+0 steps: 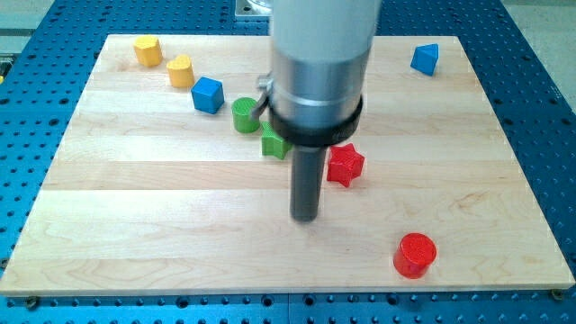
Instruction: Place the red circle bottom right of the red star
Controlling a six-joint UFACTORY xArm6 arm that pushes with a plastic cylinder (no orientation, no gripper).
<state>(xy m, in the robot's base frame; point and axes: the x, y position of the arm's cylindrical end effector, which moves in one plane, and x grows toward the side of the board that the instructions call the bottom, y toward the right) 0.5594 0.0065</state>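
My tip [305,217], a bare dark rod gripping nothing, is resting on pale wood grain [162,198], lower left of the red star [345,165]; the red circle [415,254] is sitting bottom right.

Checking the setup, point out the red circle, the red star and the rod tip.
red circle [416,253], camera view, top face
red star [345,165], camera view, top face
my tip [305,217], camera view, rod's bottom end
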